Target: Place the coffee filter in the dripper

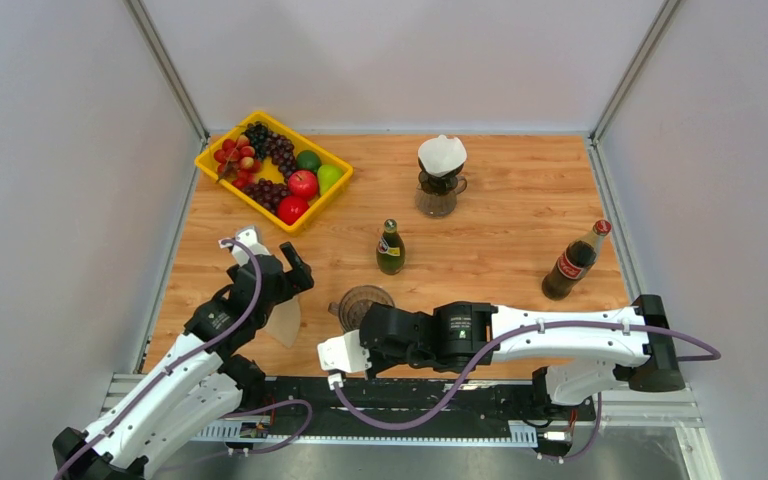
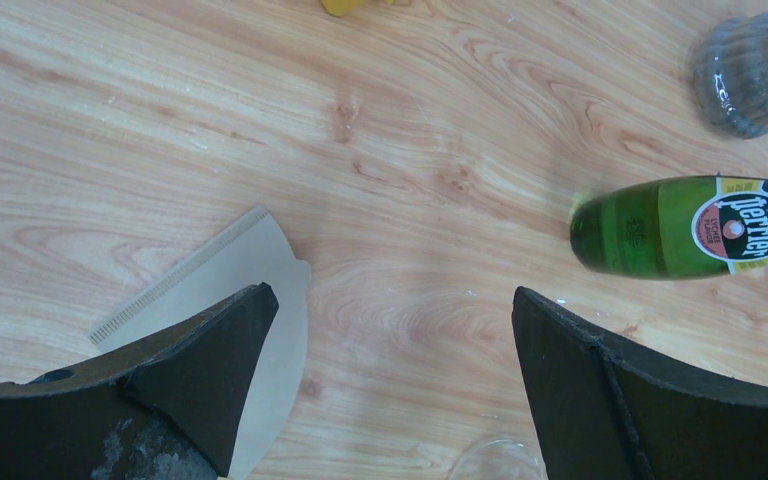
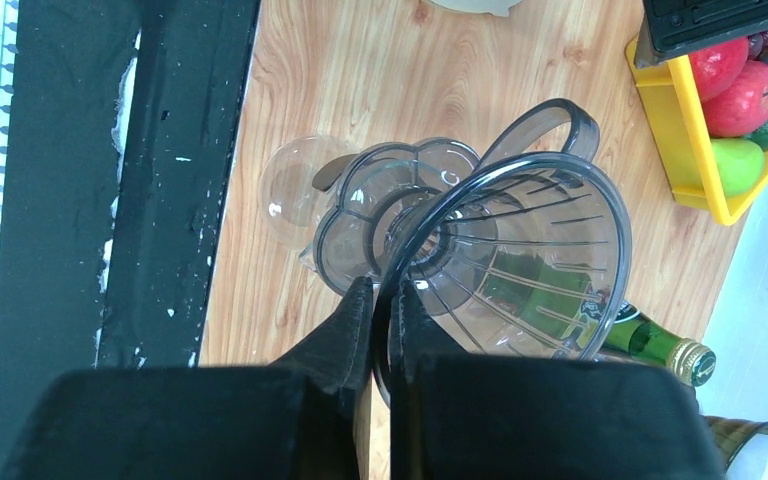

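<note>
Risk ahead: pinches rim of dripper (image 3: 520,255) with right gripper (image 3: 385,300), spreads left gripper (image 2: 390,300) wide over filter (image 2: 240,260) left of dripper; may crease flat filter or tip dripper.

Left pincer (image 2: 390,300) gapes wide, pointing down; right pincer (image 3: 382,290) is clamped tight.

Pale beige coffee filter (image 2: 243,257) with a ridged edge — smoky clear, ribbed dripper (image 3: 550,250) — green bottle (image 2: 650,228).

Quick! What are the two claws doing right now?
Left claw: open, holding nothing, above the filter.
Right claw: closed on the dripper rim.
</note>
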